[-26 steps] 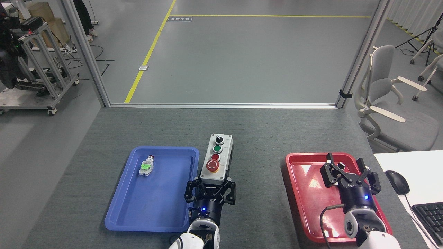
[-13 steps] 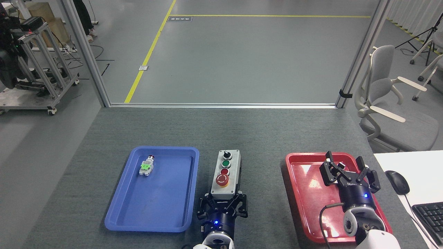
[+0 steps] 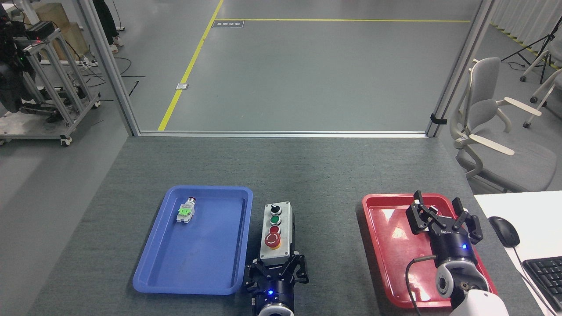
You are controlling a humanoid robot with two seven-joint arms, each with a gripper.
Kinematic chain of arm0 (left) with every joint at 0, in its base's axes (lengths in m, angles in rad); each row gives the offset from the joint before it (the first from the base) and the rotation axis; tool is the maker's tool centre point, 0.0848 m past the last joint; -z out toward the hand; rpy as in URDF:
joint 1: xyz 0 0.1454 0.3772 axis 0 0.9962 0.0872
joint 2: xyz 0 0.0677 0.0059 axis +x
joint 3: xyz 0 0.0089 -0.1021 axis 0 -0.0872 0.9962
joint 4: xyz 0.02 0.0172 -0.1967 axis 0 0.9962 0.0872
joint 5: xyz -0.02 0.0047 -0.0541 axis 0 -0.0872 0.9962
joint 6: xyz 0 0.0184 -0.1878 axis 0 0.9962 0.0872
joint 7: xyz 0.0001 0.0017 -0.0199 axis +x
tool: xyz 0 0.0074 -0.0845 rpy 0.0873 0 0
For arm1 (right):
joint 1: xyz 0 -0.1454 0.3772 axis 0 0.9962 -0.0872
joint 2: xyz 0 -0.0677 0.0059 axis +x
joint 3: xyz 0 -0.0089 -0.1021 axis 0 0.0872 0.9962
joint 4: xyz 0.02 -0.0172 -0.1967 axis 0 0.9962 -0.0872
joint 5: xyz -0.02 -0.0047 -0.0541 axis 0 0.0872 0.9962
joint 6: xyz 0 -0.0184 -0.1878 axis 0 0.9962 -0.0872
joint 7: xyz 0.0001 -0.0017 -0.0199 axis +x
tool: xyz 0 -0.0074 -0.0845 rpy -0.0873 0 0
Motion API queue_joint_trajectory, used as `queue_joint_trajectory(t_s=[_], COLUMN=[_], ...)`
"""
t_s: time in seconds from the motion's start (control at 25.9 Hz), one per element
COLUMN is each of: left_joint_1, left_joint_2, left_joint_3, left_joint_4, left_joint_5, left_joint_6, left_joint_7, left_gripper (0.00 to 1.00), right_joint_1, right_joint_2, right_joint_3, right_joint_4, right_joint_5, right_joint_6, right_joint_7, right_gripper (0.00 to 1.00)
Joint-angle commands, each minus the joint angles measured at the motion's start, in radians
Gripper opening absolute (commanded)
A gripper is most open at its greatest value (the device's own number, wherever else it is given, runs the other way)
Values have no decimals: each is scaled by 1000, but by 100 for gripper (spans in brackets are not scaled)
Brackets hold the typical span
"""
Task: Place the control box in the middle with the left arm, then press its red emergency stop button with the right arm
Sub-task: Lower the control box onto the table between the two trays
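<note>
The control box (image 3: 275, 230), light grey on a black base, lies lengthwise on the grey table mat just right of the blue tray (image 3: 149, 267). Its face shows a black knob, a green button, a small red button and, nearest me, the red emergency stop button (image 3: 272, 239) on a yellow ring. My left gripper (image 3: 276, 268) is shut on the box's near end, its black fingers flanking it. Over the red tray (image 3: 386, 259), my right gripper (image 3: 440, 210) stands open with nothing between its fingers, well right of the box.
A small switch part with a green clip (image 3: 186, 211) lies in the blue tray's far left. A mouse (image 3: 504, 231) and keyboard (image 3: 544, 273) sit on a white desk at the right. Behind that desk stands an office chair (image 3: 496, 131).
The left gripper has drawn the control box nearer to me, swinging it right and then back left. The right gripper has barely shifted over the red tray.
</note>
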Motion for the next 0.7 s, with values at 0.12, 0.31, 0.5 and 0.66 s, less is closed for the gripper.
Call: queue_joint_trajectory(t_s=[0.12, 0.31, 0.5, 0.66], left_joint_1=[-4, -4, -4, -2], left_joint_2=[1, 1, 2, 2], left_joint_3=[-34, -37, -44, -50], left_joint_4=[23, 32, 49, 60], left_joint_5=[-1, -1, 0, 0], left_joint_6=[9, -11, -24, -26], left_joint_7=[27, 29, 41, 65], left_gripper=[0, 0, 0, 50], right_joint_1=[-1, -2, -2, -2], right_joint_2=[-2, 0, -2, -7], right_joint_3=[1, 1, 0, 0], right_joint_4=[0, 0, 0, 0], right_joint_5=[-2, -2, -2, -2], right_joint_6=[-7, -7, -2, -1], right_joint_7=[-1, -1, -1, -1], right_gripper=[99, 99, 99, 99])
